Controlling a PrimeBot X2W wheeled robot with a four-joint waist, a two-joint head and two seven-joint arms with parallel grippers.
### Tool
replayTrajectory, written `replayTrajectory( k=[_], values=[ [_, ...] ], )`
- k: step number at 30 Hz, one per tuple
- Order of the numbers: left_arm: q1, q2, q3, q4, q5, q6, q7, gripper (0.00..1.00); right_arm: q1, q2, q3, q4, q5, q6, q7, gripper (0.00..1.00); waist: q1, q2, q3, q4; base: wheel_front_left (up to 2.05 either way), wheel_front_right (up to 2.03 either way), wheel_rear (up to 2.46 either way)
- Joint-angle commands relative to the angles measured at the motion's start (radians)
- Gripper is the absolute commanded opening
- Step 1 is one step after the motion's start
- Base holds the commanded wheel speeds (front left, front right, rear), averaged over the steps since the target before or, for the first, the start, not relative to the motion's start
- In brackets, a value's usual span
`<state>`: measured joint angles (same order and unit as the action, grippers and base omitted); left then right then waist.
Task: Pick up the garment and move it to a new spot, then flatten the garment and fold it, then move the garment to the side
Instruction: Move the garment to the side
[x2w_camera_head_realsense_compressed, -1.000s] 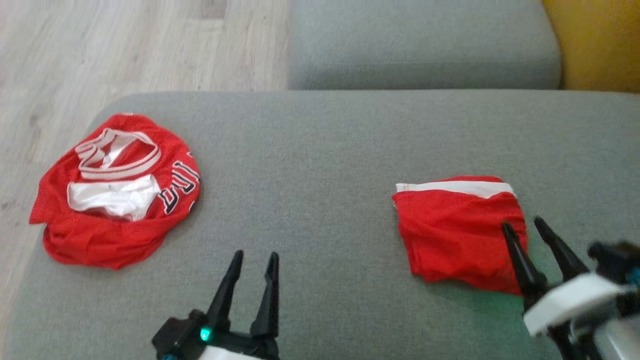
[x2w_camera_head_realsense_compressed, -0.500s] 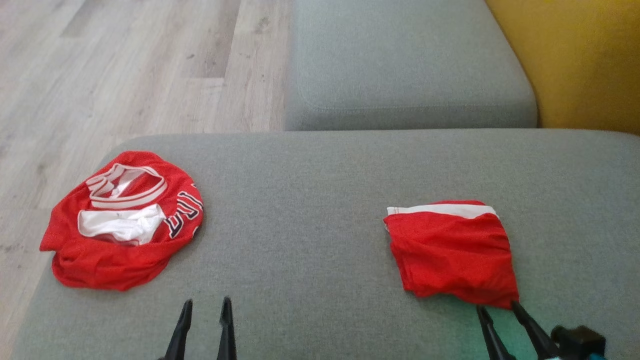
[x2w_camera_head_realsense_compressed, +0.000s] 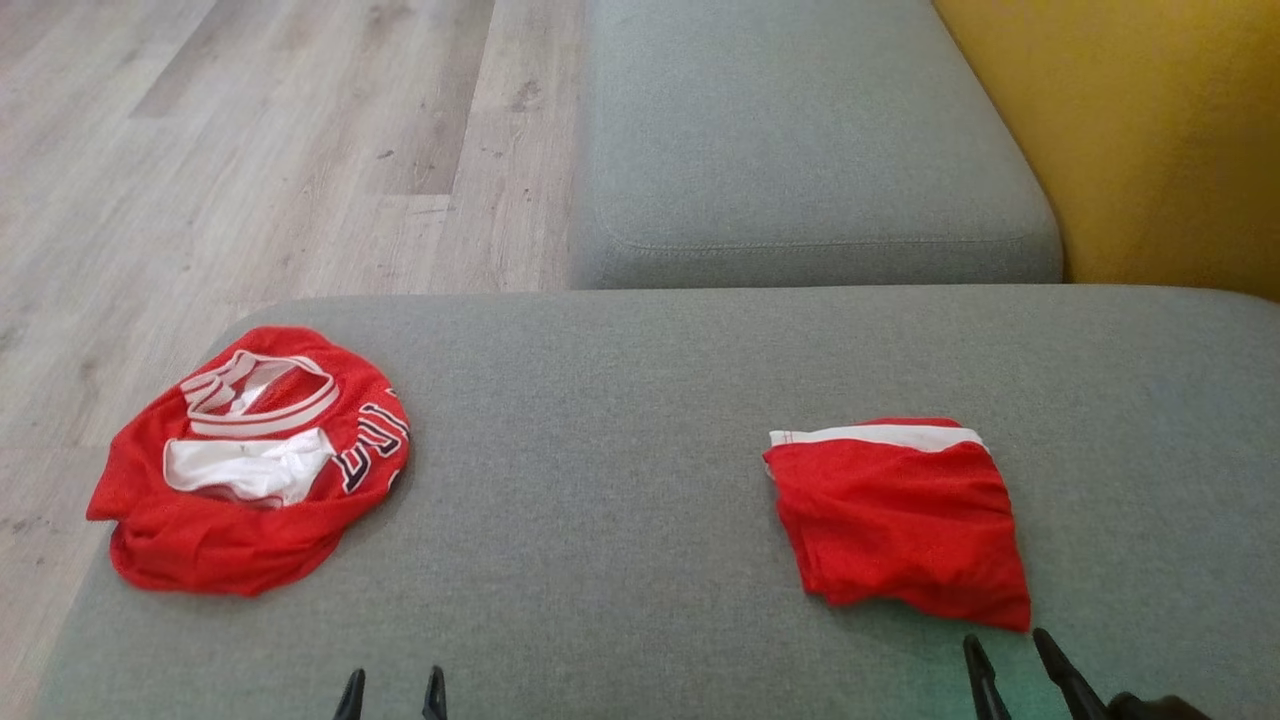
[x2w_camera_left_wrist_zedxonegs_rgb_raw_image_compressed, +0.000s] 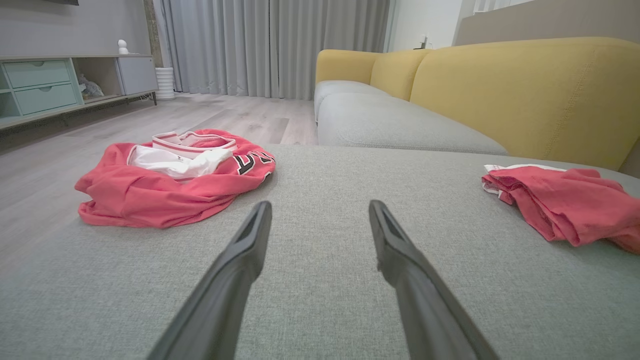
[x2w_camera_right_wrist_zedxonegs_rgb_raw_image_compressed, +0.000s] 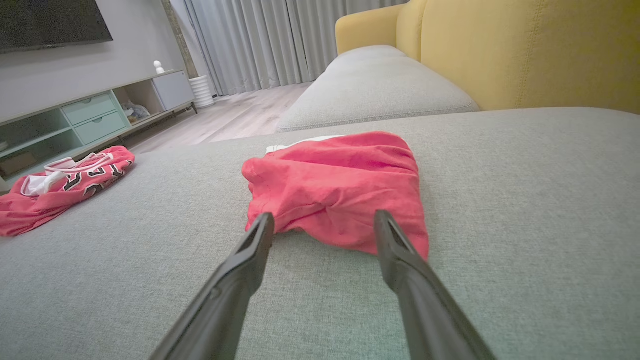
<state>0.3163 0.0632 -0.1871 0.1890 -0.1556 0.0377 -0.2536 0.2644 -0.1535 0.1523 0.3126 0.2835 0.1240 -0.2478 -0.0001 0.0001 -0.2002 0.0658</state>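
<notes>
Quickly: two red garments are lying on one grey seat cushion (x2w_camera_head_realsense_compressed: 600, 520), and two grippers are showing at its near edge. The folded garment (x2w_camera_head_realsense_compressed: 900, 520), one piece with a white band along its far side, is sitting on the right part of the cushion, towards the near edge. The right gripper (x2w_camera_head_realsense_compressed: 1005, 640) is pointing at it from the near edge with both fingers spread wide and gripping nothing. Its tips are sitting just beside the garment's near right corner. In the right wrist view the folded garment (x2w_camera_right_wrist_zedxonegs_rgb_raw_image_compressed: 340, 190) is lying just beyond the two tips. The crumpled jersey (x2w_camera_head_realsense_compressed: 240, 470), one piece with white lining and dark letters showing, is lying at the cushion's left edge. The left gripper (x2w_camera_head_realsense_compressed: 393, 682) is resting released and empty at the near edge. It is standing well apart from both garments, nearer the jersey.
</notes>
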Motion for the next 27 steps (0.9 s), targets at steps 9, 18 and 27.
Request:
replayTrajectory(
  k=[9,18,27],
  values=[
    [-0.039,-0.009,0.053,-0.019,0.025,-0.006,-0.008,1.00,-0.029,-0.007,0.010,-0.038,-0.024,0.007,-0.014,1.00,0.0001,-0.0001,0.000,-0.007,0.00,0.00,0.00],
    [-0.048,-0.011,0.058,-0.004,0.028,-0.007,-0.008,1.00,-0.027,-0.001,0.000,-0.039,-0.025,0.007,-0.014,1.00,0.0001,-0.0001,0.004,-0.012,0.00,0.00,0.00],
    [-0.063,-0.012,0.055,-0.014,0.025,0.002,-0.008,1.00,-0.065,-0.013,-0.005,-0.036,-0.001,0.007,-0.014,1.00,0.0001,-0.0001,0.052,-0.035,0.00,0.00,0.00]
  ],
)
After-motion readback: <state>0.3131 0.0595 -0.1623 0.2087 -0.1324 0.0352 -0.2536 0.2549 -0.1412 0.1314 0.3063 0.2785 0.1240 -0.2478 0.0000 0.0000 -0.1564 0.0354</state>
